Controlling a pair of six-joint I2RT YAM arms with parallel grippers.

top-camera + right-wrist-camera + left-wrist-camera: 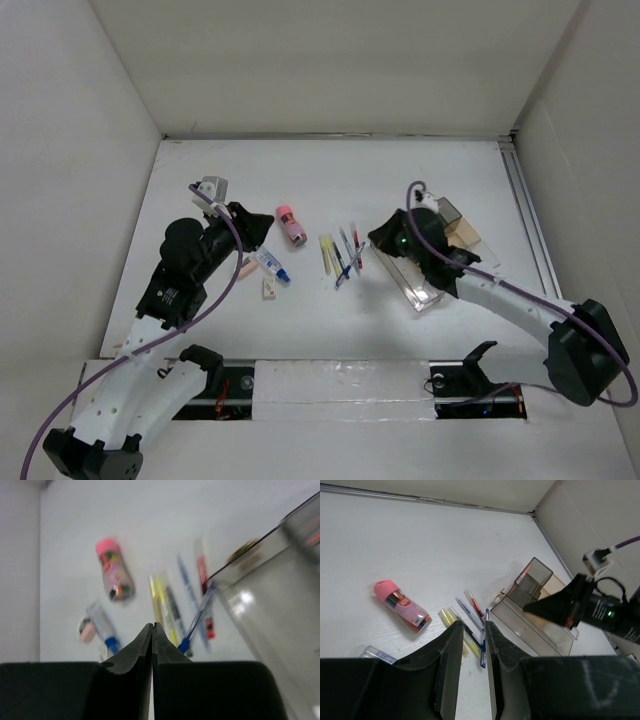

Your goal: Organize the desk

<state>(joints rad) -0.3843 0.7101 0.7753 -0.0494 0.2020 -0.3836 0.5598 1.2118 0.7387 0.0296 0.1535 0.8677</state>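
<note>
Over on the left, the left arm rises from the near-left corner of the desk [330, 170] and leans forward toward the middle, elbow bent. The left gripper [473, 627] hangs above the surface with its fingers [451, 670] a narrow slit apart and nothing between them. Under it, a small tube with a blue cap [273, 266] lies on the white top, a little pale eraser [268, 288] just toward the near edge of it.

A step to the right, a pink marker case [291, 226] lies on its side, well clear of every edge. Then comes a loose fan of yellow highlighters [327, 254] and pens [347, 246], a blue pen [484, 642] at its right side, just beside the clear tray [418, 292].

On the right, the right arm sweeps in from the near-right corner, stretched low across the tray and hiding part of it. The right gripper [152, 626] is clamped fully together on nothing, tips pointing at the pens. The wrist view is blurred here. Beyond the tray, a metal rail [528, 215] runs along the desk's right edge, and white walls close in the far, left and right sides.
</note>
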